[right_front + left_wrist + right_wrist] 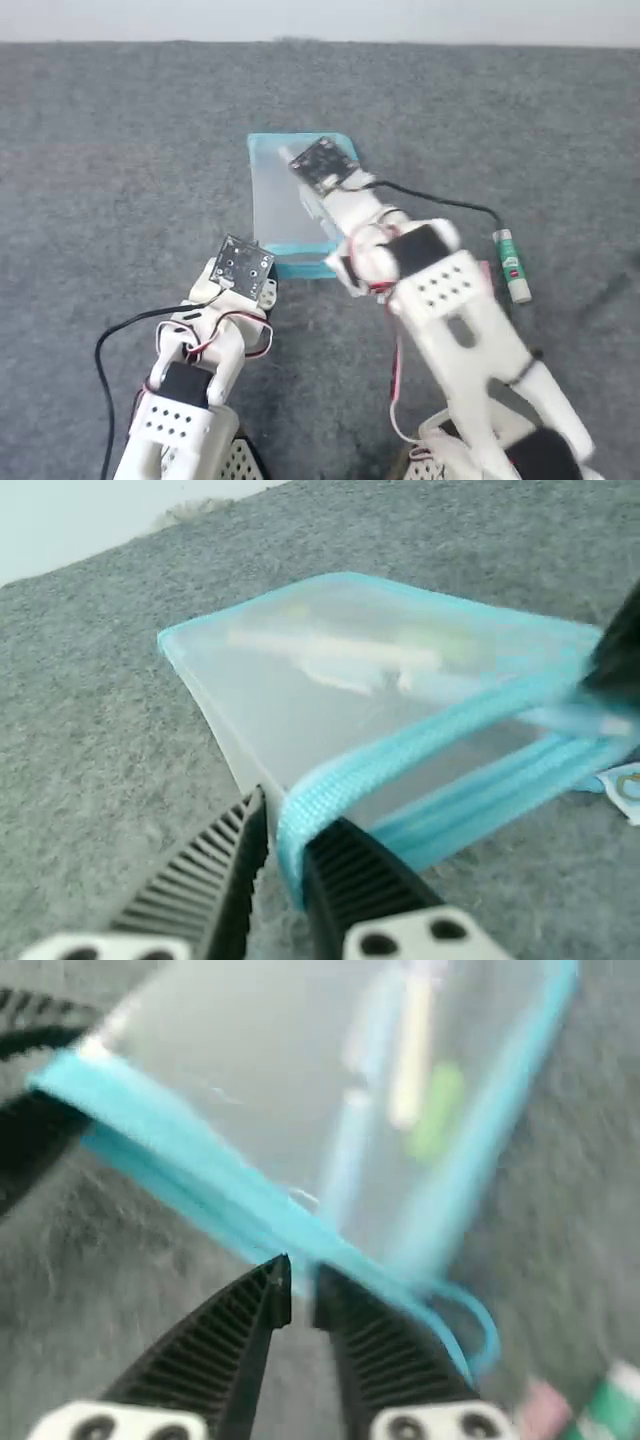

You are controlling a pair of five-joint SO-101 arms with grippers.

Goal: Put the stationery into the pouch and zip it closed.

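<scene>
The left tool [288, 828] pinched the blue zip edge of the pouch [300, 720]. The right tool [300, 1285] was almost closed, tips at the zip. The pouch lay on the tabletop [120, 150] with pens [330, 652] inside. A green and white stick [511, 265] lay outside, so I think filling and zipping were left
</scene>
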